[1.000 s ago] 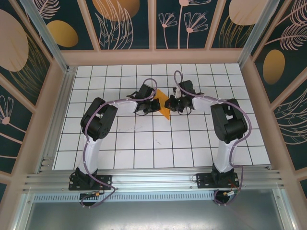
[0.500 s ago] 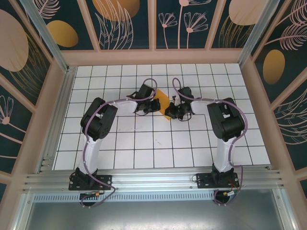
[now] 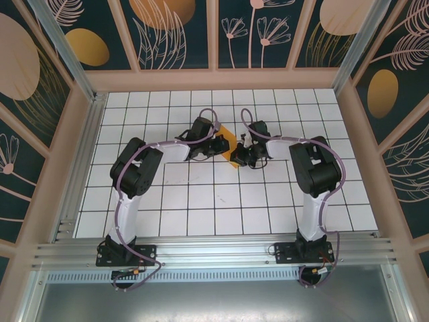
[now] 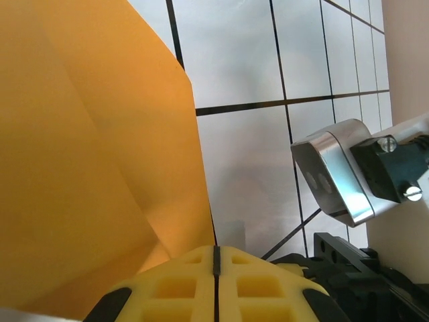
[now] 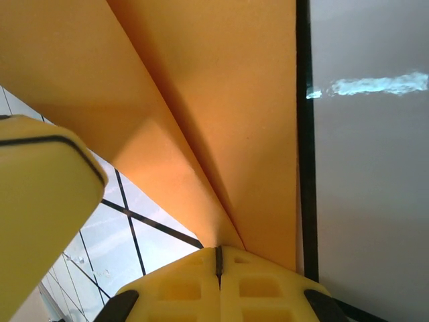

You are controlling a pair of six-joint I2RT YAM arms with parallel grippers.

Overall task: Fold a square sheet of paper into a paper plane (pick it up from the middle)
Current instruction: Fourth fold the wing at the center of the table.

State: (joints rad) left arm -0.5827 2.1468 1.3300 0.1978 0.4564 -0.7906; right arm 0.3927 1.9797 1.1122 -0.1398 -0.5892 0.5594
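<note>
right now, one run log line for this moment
left gripper: shut, empty, beside creased bright-orange paper sheet | right gripper: shut on it

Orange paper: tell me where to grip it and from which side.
Grip the orange paper at the end of its crease, coming edge-on from the right. The folded layers meet there in a ridge, likely stiffest; the right gripper looks shut on that spot, the left gripper is shut and empty beside the paper.
</note>
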